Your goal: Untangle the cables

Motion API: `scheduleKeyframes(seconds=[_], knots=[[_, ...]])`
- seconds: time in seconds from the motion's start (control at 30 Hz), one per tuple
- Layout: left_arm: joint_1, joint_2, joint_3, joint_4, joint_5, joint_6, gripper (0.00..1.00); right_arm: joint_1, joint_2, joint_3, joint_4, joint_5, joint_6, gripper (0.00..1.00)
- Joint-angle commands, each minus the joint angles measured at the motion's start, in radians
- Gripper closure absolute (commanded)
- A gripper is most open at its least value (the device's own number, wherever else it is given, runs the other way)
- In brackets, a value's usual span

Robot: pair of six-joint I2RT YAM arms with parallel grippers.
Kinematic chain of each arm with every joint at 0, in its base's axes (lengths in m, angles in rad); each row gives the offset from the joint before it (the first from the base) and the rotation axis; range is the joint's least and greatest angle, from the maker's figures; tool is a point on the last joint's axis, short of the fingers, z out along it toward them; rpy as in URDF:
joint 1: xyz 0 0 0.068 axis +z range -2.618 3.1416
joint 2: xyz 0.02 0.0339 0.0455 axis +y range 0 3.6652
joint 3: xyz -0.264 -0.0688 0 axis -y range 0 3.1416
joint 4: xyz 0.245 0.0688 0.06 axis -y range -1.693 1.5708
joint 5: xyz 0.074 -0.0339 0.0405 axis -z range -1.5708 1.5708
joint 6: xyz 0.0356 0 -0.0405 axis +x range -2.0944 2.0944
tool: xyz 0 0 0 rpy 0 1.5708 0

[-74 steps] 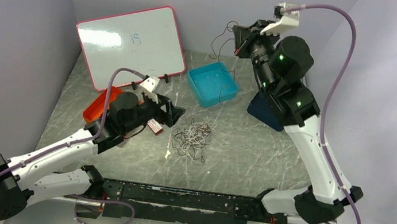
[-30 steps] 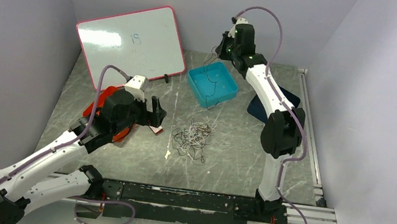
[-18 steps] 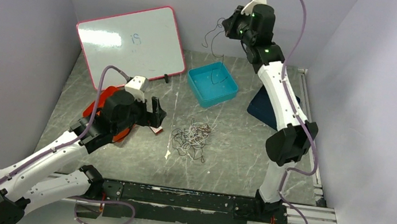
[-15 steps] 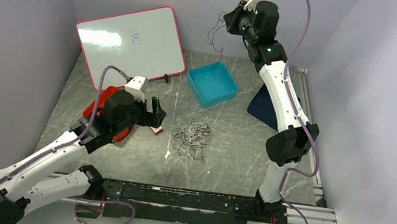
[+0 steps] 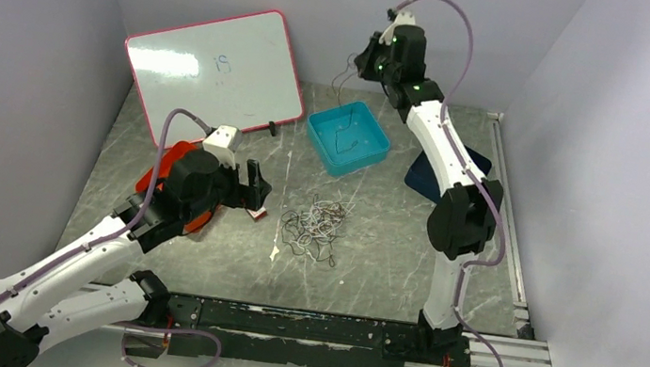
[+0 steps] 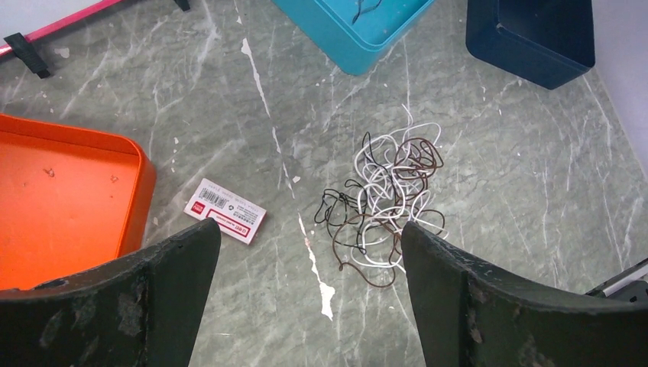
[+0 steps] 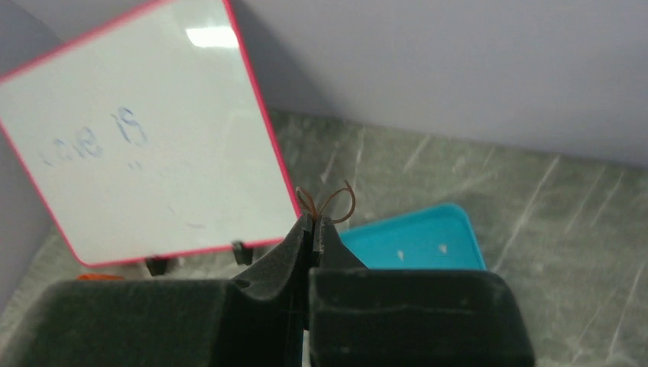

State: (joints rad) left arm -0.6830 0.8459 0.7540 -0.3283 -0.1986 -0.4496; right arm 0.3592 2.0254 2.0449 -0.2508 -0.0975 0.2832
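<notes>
**A:** Where are the cables?

**B:** Most sit in a loose heap [image 5: 316, 223] near the middle of the table [image 5: 407, 251], with white, black and brown strands looped through one another. The teal tray [image 5: 346, 137] is at the heap's 12 o'clock and the orange tray [image 6: 69, 191] at its 9 o'clock. A small label [image 6: 225, 218] lies between the orange tray and the heap.

**A:** And the claws?

**B:** The right claw [image 7: 315, 224] is pinched tight on one brown cable [image 7: 304, 201], and a little loop pokes out above its tips. It is raised over the teal tray, and the strand hangs down into it. The left claw [image 6: 307, 229] is spread wide with nothing in it, and it hovers at the heap's 9 o'clock.

**A:** How will the rest handle?

**B:** I'd judge them feather-light, limp and very thin. They would be easy to lose from a half-closed pinch, so the claw should close fully. A hard pull would likely tighten the knots or drag the whole heap along.

**A:** Where should it take hold?

**B:** On an outer loop or a free end. The white strand sticking out at the heap's 12 o'clock edge looks best. Lift it slowly, perhaps with the other claw pinning the heap.
</notes>
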Motion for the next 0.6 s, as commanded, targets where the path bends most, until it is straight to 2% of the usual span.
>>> scheduleKeyframes(seconds=[0.0,0.43,0.5,0.57], knots=[[0.006,-0.003,-0.003,-0.009,0.002,0.004,0.08,-0.007,0.012,-0.082,0.028,0.012,-0.011,1.0],[0.005,0.019,0.0,0.008,0.027,0.009,0.09,-0.007,0.009,-0.239,-0.052,0.098,-0.033,0.94],[0.006,0.025,0.0,0.01,0.032,0.01,0.09,-0.007,0.02,-0.249,-0.077,0.109,-0.04,0.91],[0.005,0.032,0.001,0.013,0.04,0.013,0.09,-0.007,0.041,-0.243,-0.122,0.121,-0.051,0.8]])
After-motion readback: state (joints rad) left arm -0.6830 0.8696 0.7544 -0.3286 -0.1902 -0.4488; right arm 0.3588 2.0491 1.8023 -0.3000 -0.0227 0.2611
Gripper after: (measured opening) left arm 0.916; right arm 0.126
